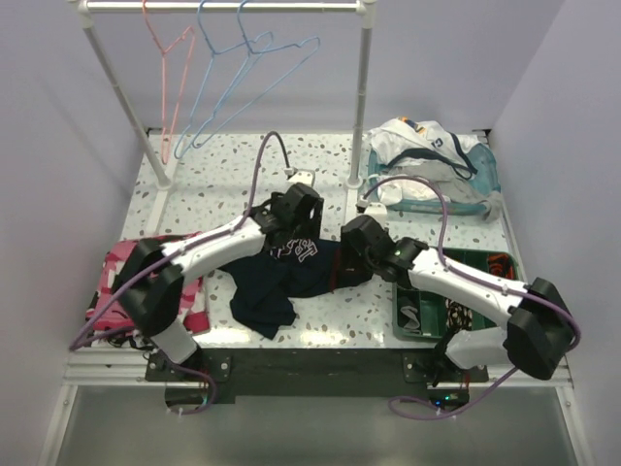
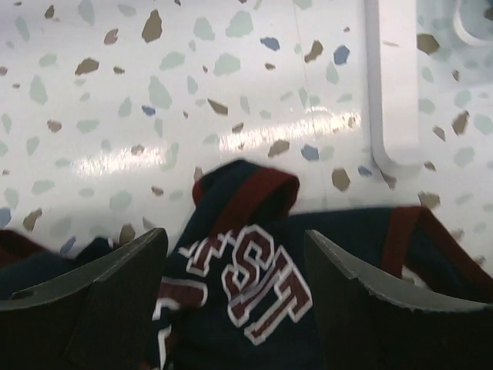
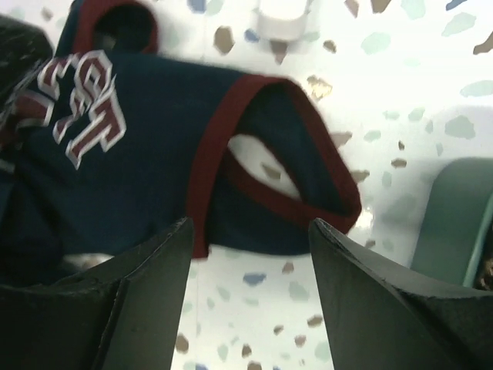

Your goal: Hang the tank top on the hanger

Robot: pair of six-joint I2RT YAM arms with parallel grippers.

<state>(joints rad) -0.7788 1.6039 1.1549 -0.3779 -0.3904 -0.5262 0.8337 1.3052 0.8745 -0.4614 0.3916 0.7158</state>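
Both grippers' jaws stand apart and empty: left gripper over the white lettering of the crumpled navy blue sleeveless tank top at the centre of the speckled white table, right gripper over its dark red armhole loop. Each should pinch one trimmed strap; the bunched hem and neck opening cannot be made out.

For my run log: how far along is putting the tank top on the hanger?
Nothing looks done. In hand: the left gripper and right gripper hover open over the tank top, crumpled on the table. Left: grip it and thread it onto the blue hanger, hanging on the rail.
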